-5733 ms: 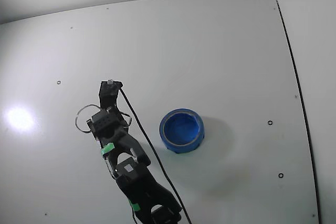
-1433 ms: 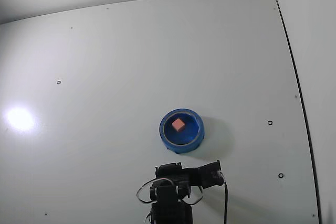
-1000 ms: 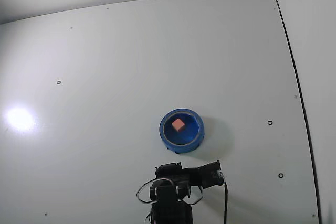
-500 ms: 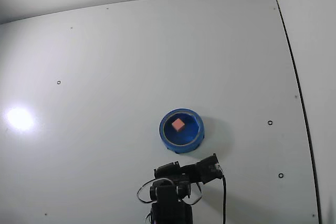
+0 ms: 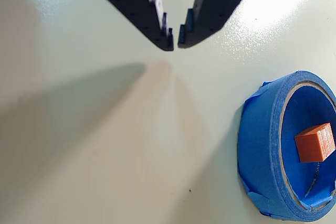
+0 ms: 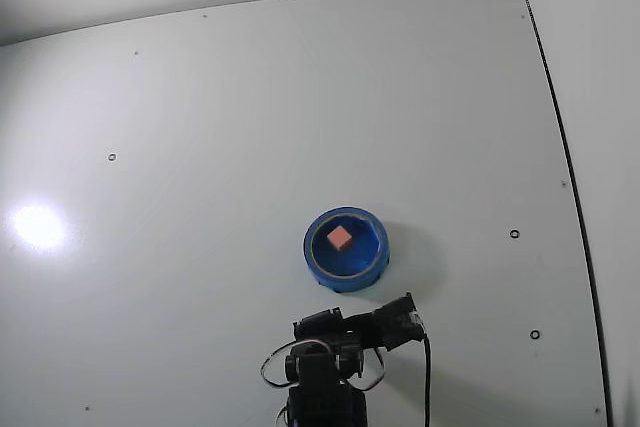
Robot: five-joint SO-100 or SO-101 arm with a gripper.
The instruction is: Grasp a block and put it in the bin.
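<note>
The block [image 5: 315, 142] is a small salmon-orange cube lying inside the bin [image 5: 262, 145], a round, low, bright blue container at the right edge of the wrist view. In the fixed view the block [image 6: 340, 237] sits near the middle of the bin [image 6: 318, 259]. My gripper [image 5: 175, 41] enters the wrist view from the top, with its dark jaws almost touching at the tips and nothing between them. It hangs above bare table, left of the bin and apart from it. In the fixed view the arm [image 6: 350, 332] is folded back just below the bin.
The table [image 6: 250, 127] is a plain white surface with a few small holes [image 6: 111, 158] and a bright light reflection [image 6: 38, 225] at the left. A dark seam [image 6: 560, 137] runs along the right side in the fixed view.
</note>
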